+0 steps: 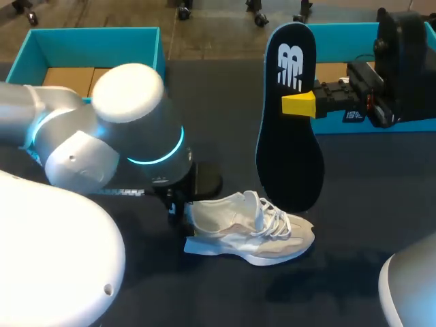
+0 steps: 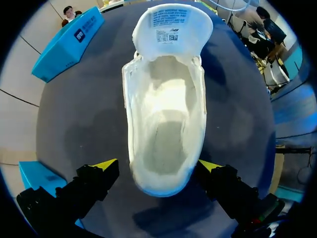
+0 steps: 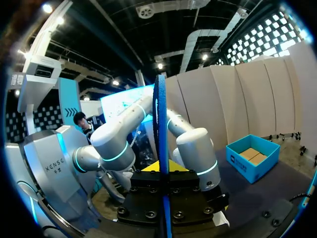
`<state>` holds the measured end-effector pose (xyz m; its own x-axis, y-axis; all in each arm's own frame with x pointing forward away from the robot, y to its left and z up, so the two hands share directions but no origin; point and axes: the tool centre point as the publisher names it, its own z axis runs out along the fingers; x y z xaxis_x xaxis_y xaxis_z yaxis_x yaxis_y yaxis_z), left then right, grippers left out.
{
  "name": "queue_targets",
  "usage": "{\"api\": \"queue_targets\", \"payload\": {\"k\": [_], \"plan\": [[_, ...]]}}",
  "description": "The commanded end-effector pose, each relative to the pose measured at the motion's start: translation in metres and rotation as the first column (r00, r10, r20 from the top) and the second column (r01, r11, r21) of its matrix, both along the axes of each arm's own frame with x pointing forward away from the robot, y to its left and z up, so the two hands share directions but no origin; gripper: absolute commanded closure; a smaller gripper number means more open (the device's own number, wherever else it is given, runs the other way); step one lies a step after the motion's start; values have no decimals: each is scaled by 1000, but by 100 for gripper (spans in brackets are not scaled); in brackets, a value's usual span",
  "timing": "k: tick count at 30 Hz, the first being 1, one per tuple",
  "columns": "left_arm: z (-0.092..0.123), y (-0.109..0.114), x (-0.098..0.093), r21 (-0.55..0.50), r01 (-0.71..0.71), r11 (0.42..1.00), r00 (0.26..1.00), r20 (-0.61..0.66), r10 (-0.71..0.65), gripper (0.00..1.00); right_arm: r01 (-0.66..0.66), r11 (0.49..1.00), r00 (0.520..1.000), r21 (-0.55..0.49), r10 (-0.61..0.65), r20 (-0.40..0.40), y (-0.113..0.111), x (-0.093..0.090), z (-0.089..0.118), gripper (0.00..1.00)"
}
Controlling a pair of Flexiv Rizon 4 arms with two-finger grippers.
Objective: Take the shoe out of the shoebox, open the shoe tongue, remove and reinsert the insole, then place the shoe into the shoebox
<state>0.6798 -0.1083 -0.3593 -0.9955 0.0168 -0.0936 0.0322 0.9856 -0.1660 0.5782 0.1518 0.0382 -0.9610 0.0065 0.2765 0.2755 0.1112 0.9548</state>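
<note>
A white shoe lies on the dark table, toe pointing right. Its heel sits between the fingers of my open left gripper, whose wrist hides most of the fingers from above. In the left wrist view the shoe is seen from the heel, its inside bare and its tongue folded forward. The yellow tips of that gripper flank the heel. My right gripper is shut on a dark insole, hanging upright above the shoe's toe. In the right wrist view the insole shows edge-on between the shut fingers.
An open blue shoebox stands at the back left, also seen as the shoebox beyond my left arm. A second blue box part lies at the back right behind my right gripper. Bare dark tabletop lies right of the shoe.
</note>
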Motion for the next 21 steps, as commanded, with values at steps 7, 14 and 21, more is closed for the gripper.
{"api": "queue_targets", "payload": {"k": [7, 14, 21], "plan": [[38, -13, -6, -30, 62, 998, 998, -24, -62, 0, -5, 1000, 1000, -2, 5, -2, 4, 4, 1, 100], [36, -44, 13, -18, 66, 998, 998, -9, -66, 0, -5, 1000, 1000, -2, 5, -2, 4, 4, 1, 100], [19, -66, 24, -27, 98, 995, 994, -38, -99, 0, -5, 1000, 1000, -2, 5, -2, 4, 4, 1, 100]]}}
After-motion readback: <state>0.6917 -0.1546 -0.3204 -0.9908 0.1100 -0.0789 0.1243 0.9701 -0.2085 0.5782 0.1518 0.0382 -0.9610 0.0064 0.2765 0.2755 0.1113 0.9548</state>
